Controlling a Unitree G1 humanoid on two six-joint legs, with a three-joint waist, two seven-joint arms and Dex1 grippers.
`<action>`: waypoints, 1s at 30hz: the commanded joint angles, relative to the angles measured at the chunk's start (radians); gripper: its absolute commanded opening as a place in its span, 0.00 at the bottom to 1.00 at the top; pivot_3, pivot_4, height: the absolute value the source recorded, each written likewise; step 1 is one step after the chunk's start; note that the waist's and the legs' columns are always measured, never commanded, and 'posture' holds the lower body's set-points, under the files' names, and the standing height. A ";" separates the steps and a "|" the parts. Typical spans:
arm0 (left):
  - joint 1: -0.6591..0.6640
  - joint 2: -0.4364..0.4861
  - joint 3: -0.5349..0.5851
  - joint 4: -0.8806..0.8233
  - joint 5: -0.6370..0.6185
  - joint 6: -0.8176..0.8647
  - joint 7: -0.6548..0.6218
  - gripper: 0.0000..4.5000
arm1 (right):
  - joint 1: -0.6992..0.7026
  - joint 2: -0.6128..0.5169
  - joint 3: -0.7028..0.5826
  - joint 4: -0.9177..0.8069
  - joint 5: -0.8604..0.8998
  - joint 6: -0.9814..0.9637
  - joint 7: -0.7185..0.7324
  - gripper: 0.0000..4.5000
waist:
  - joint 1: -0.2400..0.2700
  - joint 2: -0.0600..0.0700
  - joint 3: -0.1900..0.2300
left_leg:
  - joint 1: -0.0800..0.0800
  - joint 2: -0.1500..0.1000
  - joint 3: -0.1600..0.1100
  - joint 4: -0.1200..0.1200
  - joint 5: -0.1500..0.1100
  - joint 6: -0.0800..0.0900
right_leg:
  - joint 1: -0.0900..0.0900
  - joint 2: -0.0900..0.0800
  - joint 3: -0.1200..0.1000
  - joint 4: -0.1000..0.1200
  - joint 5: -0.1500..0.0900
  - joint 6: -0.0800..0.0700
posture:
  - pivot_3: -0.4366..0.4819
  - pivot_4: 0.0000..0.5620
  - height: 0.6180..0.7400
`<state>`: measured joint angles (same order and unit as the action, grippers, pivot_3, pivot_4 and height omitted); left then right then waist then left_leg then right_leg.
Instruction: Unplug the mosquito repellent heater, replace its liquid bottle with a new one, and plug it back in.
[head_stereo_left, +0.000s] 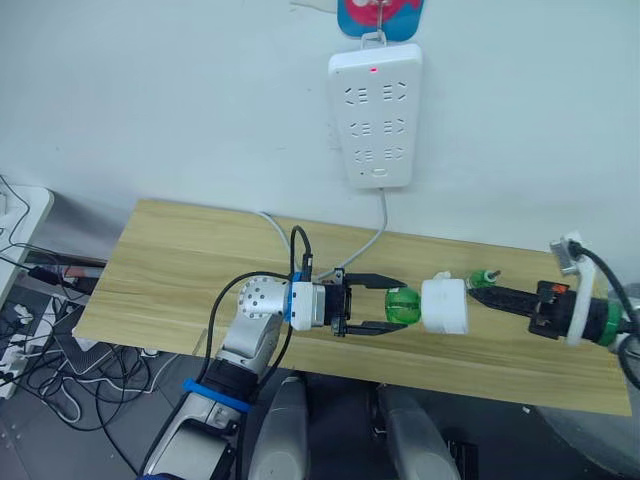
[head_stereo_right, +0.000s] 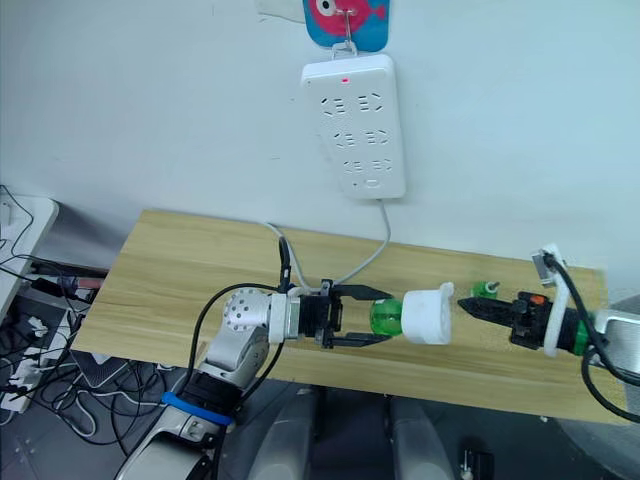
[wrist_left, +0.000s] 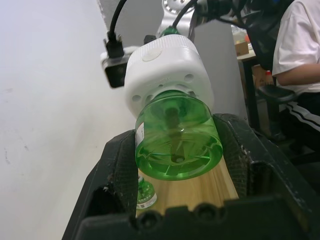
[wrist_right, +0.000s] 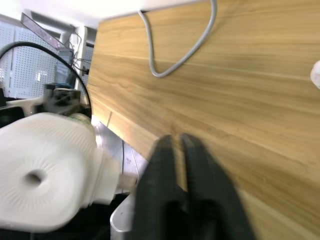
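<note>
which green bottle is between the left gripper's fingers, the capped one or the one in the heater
The liquid bottle screwed into the mosquito repellent heater sits between the left gripper fingers. The new one stands on the table beyond the heater.

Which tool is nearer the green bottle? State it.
Left. The left tool has its fingers on either side of the green bottle; the right tool sits beyond the white heater, fingers together.

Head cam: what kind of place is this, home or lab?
Likely a lab or test room, not a home. A bare wooden table stands against a plain white wall with a power strip hung on a hook, loose cables pile on the floor, and a seated person is nearby.
</note>
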<state>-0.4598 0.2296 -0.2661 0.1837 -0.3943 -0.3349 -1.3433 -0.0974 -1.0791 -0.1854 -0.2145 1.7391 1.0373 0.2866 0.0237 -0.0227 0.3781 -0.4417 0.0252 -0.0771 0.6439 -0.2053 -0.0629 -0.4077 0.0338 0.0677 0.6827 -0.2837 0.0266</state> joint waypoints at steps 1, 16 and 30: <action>0.000 -0.005 0.006 -0.042 -0.016 -0.003 0.002 0.50 | 0.001 0.029 0.009 -0.073 0.051 0.033 -0.017 0.00 | 0.000 0.000 0.000 | 0.000 0.000 0.000 0.000 0.000 0.000 | 0.000 0.000 0.000 0.000 0.000 0.000 | 0.61 0.63 1.00; -0.019 -0.017 0.009 0.018 0.031 0.006 0.057 0.50 | 0.168 -0.002 -0.046 -0.363 0.233 -0.072 -0.005 0.00 | 0.001 0.000 0.000 | -0.001 0.000 -0.002 0.001 0.000 0.000 | 0.000 -0.001 -0.001 0.000 0.000 0.000 | 0.61 0.64 1.00; 0.005 -0.015 -0.010 0.004 0.046 0.007 0.045 0.50 | -0.039 -0.021 -0.013 -0.307 0.233 -0.113 -0.007 0.00 | 0.000 0.000 0.000 | -0.001 0.000 -0.002 0.001 0.000 0.000 | 0.000 -0.001 -0.002 0.000 0.001 -0.001 | 0.58 0.62 1.00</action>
<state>-0.4628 0.2211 -0.2699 0.2181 -0.3423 -0.3166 -1.2940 -0.1225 -1.1091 -0.1965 -0.5142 1.9467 0.9293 0.2830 0.0234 -0.0226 0.3780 -0.4428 0.0253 -0.0789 0.6449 -0.2051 -0.0626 -0.4076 0.0332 0.0662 0.6828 -0.2831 0.0260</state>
